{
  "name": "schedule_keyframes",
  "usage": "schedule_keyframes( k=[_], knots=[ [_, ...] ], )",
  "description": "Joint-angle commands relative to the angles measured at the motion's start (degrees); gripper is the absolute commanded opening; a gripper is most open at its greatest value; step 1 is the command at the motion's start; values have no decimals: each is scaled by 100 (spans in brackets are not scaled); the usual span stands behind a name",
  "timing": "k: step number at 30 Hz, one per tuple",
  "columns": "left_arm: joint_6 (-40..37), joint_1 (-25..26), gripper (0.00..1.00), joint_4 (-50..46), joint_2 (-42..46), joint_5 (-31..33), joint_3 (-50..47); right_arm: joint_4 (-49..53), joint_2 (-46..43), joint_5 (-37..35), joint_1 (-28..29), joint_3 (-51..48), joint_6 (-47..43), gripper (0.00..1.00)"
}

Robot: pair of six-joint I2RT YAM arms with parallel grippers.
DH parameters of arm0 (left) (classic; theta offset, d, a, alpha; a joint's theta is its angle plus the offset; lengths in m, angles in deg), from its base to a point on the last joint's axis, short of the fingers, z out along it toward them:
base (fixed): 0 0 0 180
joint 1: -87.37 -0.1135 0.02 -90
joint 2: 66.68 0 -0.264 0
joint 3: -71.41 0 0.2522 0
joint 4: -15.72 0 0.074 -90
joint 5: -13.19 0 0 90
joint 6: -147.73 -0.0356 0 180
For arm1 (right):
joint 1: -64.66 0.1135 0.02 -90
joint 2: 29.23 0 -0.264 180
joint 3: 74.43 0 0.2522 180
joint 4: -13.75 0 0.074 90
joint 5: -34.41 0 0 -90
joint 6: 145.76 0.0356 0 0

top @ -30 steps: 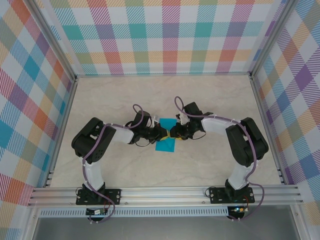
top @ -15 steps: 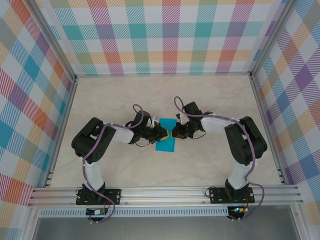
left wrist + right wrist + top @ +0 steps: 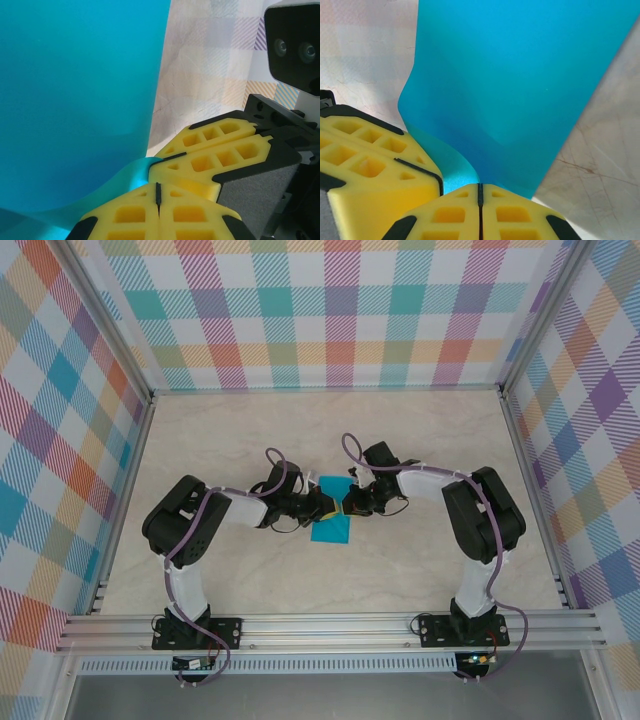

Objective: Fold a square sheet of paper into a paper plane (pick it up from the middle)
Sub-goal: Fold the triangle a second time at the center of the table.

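From above, finds left end effector and right end effector tip to tip, equally near, at the middle of the square sheet of paper, mid-tabletop, with the sheet running near-to-far. At left wrist, shows fingers clamped on the sheet's pinched waist. At right wrist, shows fingers clamped likewise.

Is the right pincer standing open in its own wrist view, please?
No, the right pincer is closed with no gap, pinching the edge of the thin teal-blue square sheet of paper.
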Motion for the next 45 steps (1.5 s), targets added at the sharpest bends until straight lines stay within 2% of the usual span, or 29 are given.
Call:
schedule_keyframes(
  k=[1,45],
  knots=[
    [-94,95,5,-1,0,-80,92,136,101,-68,-51,134,-132,7],
    [-270,148,4,-359,-298,74,167,316,348,-219,-78,275,-151,8]
  ],
)
